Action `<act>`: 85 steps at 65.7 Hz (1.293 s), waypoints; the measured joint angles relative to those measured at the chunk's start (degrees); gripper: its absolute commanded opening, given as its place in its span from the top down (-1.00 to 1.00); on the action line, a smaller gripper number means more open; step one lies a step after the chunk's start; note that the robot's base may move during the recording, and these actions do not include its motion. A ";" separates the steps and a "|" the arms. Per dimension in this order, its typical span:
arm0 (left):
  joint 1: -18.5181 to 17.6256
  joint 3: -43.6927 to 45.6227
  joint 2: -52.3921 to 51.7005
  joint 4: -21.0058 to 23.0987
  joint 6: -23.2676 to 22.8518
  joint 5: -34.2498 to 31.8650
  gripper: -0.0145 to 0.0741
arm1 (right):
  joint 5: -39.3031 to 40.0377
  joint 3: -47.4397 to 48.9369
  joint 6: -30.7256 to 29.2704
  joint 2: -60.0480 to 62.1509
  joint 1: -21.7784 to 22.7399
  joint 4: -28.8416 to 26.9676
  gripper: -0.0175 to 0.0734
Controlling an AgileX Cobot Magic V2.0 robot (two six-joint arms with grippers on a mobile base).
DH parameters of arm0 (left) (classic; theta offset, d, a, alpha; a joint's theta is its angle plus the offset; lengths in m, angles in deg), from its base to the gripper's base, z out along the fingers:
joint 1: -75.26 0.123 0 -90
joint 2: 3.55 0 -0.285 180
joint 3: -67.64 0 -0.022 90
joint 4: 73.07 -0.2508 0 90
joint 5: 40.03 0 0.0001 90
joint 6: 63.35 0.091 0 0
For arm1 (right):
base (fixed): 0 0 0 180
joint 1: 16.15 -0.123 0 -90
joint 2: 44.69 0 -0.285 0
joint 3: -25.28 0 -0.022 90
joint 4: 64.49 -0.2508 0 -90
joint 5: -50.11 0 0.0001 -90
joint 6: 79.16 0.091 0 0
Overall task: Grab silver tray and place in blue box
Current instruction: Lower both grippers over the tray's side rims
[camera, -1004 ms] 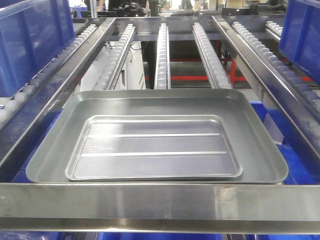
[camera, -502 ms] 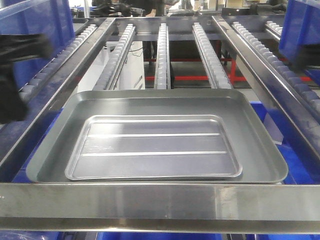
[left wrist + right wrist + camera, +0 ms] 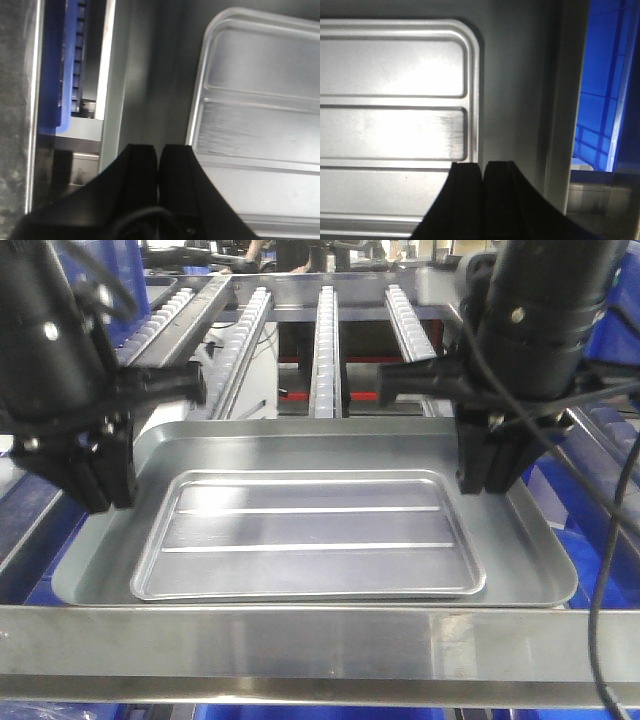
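Silver tray (image 3: 308, 535) not yet grasped.
It lies nested in the grey tray (image 3: 520, 540), toward the near rim. The left gripper (image 3: 97, 495) and right gripper (image 3: 487, 480) hang beside its far corners, jaws pressed together and empty, probably lining up on its short rims. The box (image 3: 600, 100) sits lower, rightward.

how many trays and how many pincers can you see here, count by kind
trays: 2 (silver tray lying inside the larger grey tray)
pincers: 2 (left pincer and right pincer, one at each end of the silver tray, both shut)
total: 4
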 measured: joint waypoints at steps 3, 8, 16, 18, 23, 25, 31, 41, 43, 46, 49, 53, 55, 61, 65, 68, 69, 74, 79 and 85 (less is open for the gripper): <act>-0.61 0.00 0.21 -0.69 -0.55 0.00 0.69 | 0.00 0.00 0.00 -0.27 -0.26 0.00 0.49; -0.99 0.00 0.25 -1.19 -0.74 -0.27 0.69 | 0.15 0.00 -0.11 -0.48 -0.39 0.00 0.49; -1.34 0.23 0.79 -1.44 -0.96 -1.68 0.69 | 0.59 0.00 -0.33 -0.77 -0.59 -0.12 0.49; -1.34 0.22 1.05 -1.42 -1.01 -2.00 0.69 | 0.59 0.00 -0.46 -0.87 -0.59 -0.12 0.49; -1.34 0.22 1.55 -1.56 -1.10 -2.51 0.69 | 1.30 0.00 -0.68 -0.87 -0.59 -0.12 0.49; -1.34 0.22 1.67 -1.68 -1.10 -2.62 0.69 | 1.91 -0.11 -0.77 -0.87 -0.59 -0.12 0.49; -1.34 0.22 2.29 -1.68 -1.14 -2.74 0.69 | 3.41 -0.63 -1.06 -0.87 -0.48 -0.12 0.49; -1.34 0.46 2.67 -1.68 -1.14 -2.74 0.69 | 3.95 -1.02 -1.41 -0.87 -0.35 -0.12 0.49; -1.46 0.73 2.79 -1.68 -1.14 -2.45 0.69 | 4.07 -1.02 -1.68 -0.87 -0.26 -0.12 0.49; -1.80 1.22 3.12 -1.79 -1.14 -1.67 0.69 | 4.16 -1.02 -2.07 -0.87 -0.26 -0.12 0.49; -2.05 1.83 3.50 -2.03 -1.22 -1.02 0.69 | 4.16 -1.02 -2.48 -0.87 -0.26 -0.12 0.49; -2.44 2.43 4.15 -2.39 -1.22 -0.62 0.69 | 4.19 -1.02 -2.67 -0.87 -0.26 -0.12 0.49; -2.69 2.76 4.44 -2.39 -1.38 -0.56 0.69 | 4.19 -1.11 -2.67 -0.87 -0.26 -0.12 0.49; -2.92 3.60 5.13 -2.60 -1.65 -0.42 0.69 | 4.19 -1.24 -2.88 -0.87 -0.26 -0.12 0.49; -3.14 3.72 5.26 -2.72 -1.75 -0.27 0.69 | 4.19 -1.24 -3.03 -0.87 -0.26 -0.12 0.49; -3.14 3.82 5.26 -2.82 -1.75 -0.18 0.69 | 4.19 -1.24 -3.03 -0.87 -0.26 -0.12 0.49; -3.14 3.80 5.26 -2.82 -1.75 -0.18 0.69 | 4.19 -1.24 -3.03 -0.87 -0.26 -0.12 0.49; -3.14 3.80 5.26 -2.95 -1.85 0.03 0.69 | 4.19 -1.24 -3.03 -0.87 -0.26 -0.12 0.49; -3.14 3.80 5.26 -3.07 -1.85 0.12 0.69 | 4.19 -1.24 -3.03 -0.87 -0.26 -0.12 0.49; -3.14 3.80 5.26 -3.55 -1.85 0.12 0.69 | 4.19 -1.24 -3.17 -0.87 -0.26 -0.12 0.49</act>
